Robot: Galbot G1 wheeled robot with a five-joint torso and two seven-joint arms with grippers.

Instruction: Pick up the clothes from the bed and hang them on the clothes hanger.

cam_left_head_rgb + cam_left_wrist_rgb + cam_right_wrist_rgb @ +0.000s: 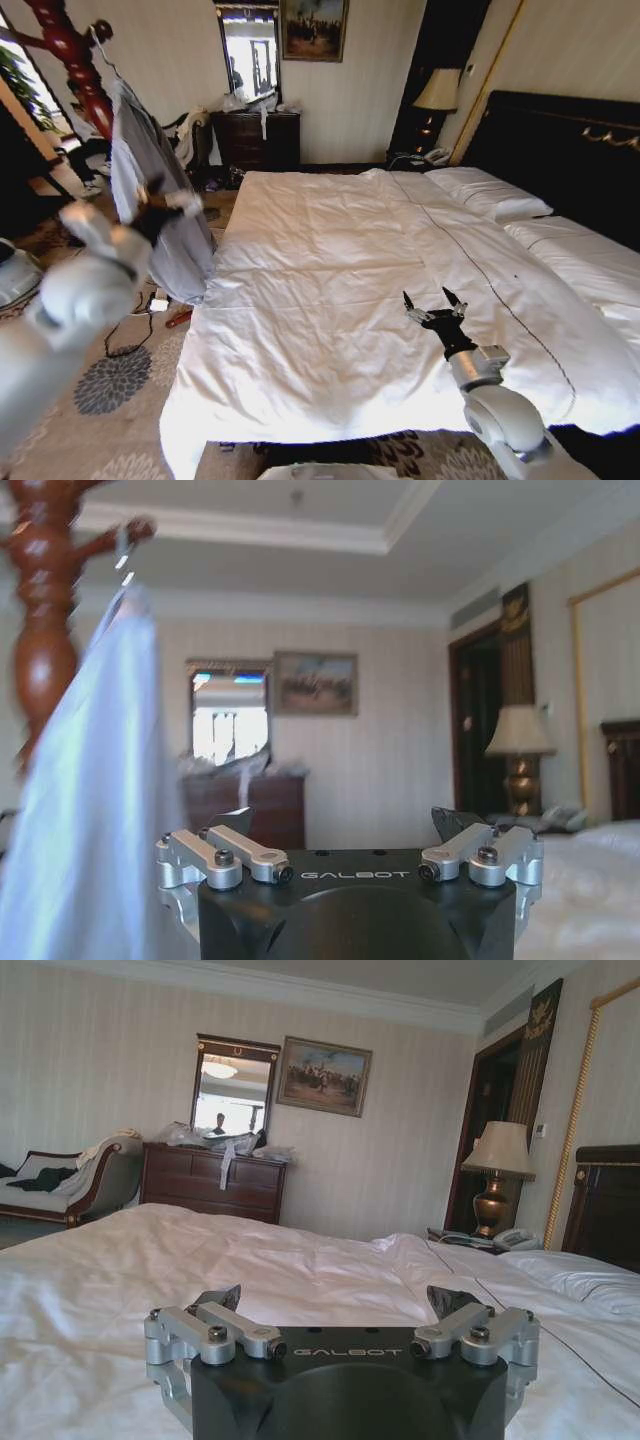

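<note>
The clothes, a light blue-grey shirt, hang from a dark red wooden coat stand left of the bed. The clothes hanger is inside the shirt, and just its silver hook pokes out at the top. In the left wrist view the shirt drapes beside the stand, with the hook above it. My left gripper is raised right next to the hanging shirt; it is open and holds nothing. Over the white duvet on the bed's near side, my right gripper is open and empty.
A dark dresser with a mirror stands at the far wall, and a lamp sits on the nightstand by the black headboard. Cables and small items lie on the patterned carpet left of the bed. A couch stands beside the dresser.
</note>
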